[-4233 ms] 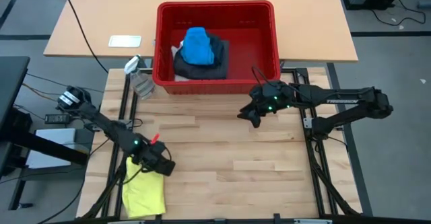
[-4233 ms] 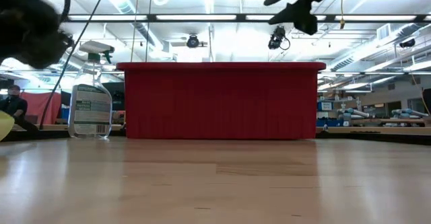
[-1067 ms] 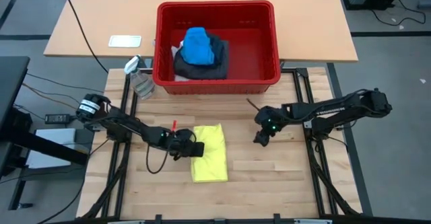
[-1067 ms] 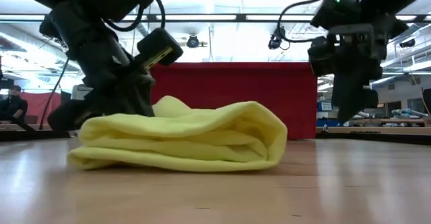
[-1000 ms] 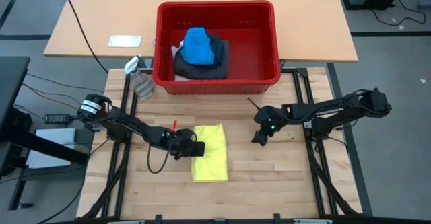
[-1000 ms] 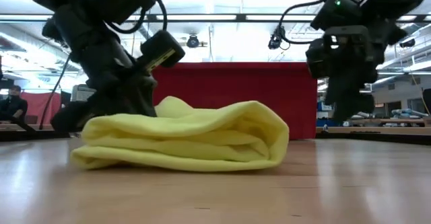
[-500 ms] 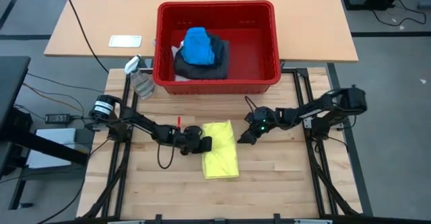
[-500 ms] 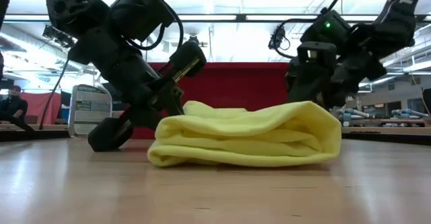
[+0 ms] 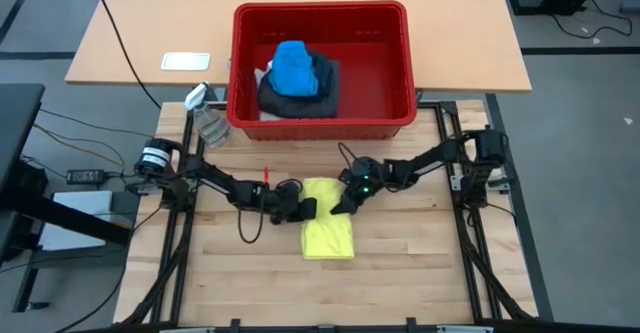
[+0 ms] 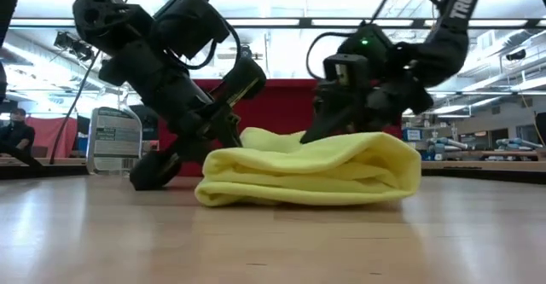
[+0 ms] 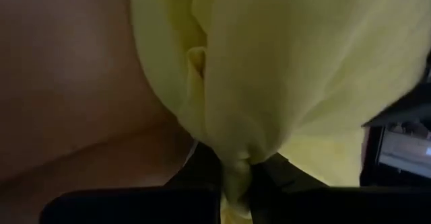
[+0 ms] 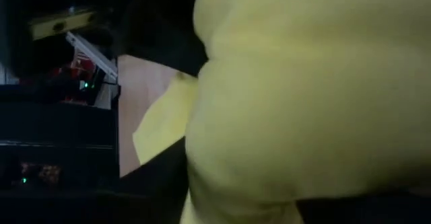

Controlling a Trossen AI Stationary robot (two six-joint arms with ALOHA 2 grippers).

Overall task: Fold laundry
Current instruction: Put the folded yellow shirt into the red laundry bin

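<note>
Left gripper (image 9: 304, 209): jaws pinched tight on a gathered edge of the yellow shirt (image 9: 329, 232); the left wrist view showed cloth bunched into a narrow neck between the two dark fingers (image 11: 202, 167). Gripper low on the tabletop at the shirt's left far corner.

Right gripper (image 9: 343, 205): pressed against the shirt's right far corner, its wrist view filled by yellow cloth. Its jaws had not yet closed on the fabric.

Yellow shirt: soft, matte knit, folded into a thick rounded pad of several layers; in the low view (image 10: 311, 178) the stacked folds showed as horizontal creases with a bulging rounded end. From above, a roughly rectangular bundle, long axis running from the far side towards the near edge of the table, slightly tilted. It lay on the wooden table (image 9: 400, 273), pale butcher-block planks, near the middle and just in front of the basket.

Red plastic basket (image 9: 321, 126): rigid, rectangular, ribbed walls, at the table's far edge. Inside, towards its left: a bright blue piece (image 9: 293, 69) heaped on dark grey garments (image 9: 318, 91), all soft and crumpled.

Clear spray bottle (image 9: 207, 120): standing beside the basket's left near corner.
</note>
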